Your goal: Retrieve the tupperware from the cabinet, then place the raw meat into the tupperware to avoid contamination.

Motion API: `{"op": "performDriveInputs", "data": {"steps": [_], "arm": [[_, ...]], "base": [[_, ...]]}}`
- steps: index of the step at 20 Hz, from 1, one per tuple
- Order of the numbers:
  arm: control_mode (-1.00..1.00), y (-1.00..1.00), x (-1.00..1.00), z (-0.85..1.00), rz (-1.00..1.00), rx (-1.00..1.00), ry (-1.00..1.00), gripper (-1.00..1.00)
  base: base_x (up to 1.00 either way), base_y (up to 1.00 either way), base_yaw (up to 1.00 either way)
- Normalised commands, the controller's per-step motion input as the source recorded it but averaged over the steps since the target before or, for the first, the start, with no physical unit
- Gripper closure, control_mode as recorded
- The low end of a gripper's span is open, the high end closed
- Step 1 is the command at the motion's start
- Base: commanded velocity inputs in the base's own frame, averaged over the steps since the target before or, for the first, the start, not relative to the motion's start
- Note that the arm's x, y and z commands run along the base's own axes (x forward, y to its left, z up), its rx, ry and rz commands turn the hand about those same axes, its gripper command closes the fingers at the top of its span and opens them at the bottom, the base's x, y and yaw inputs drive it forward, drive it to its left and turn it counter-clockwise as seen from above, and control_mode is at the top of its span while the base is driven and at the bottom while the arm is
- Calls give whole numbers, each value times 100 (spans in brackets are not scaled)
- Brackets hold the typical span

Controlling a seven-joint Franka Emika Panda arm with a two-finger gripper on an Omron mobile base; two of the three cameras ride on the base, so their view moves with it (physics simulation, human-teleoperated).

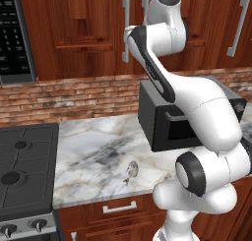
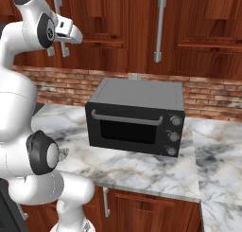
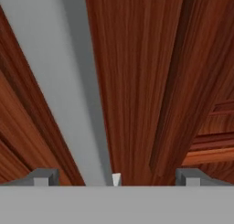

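**Kitchen Backdrop: Brick, Marble and Dark Appliances**

You face a red brick backsplash [image 1: 74, 95] above a grey-veined marble counter [image 1: 93, 156]. A black toaster oven [image 2: 134, 117] stands on the counter, a dark stovetop [image 1: 24, 166] lies at its left, and wooden drawers [image 1: 118, 208] run below.

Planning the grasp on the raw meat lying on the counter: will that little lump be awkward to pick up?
Probably. The raw meat is a small, low, irregular lump lying flat on the marble counter, so the fingers get little height to close on. Its fish-like shape suggests it may be soft and slippery; it looks light and unlikely to roll.
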Motion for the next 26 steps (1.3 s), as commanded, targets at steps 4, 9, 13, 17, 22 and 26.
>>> {"op": "performDriveInputs", "data": {"steps": [4,9,13,17,22,26], "arm": [[-100,18,27,0,-2,-4,0,-100],[-100,26,28,0,-3,-4,0,-100],[-100,32,28,-1,-1,-2,-3,-100],[-100,28,28,-13,0,-1,-6,-100],[-100,2,18,-16,2,1,-7,-100],[-100,8,-4,-8,5,0,-10,-100]], "base": [[0,0,0],[0,0,0],[0,0,0],[0,0,0],[0,0,0],[0,0,0]]}}
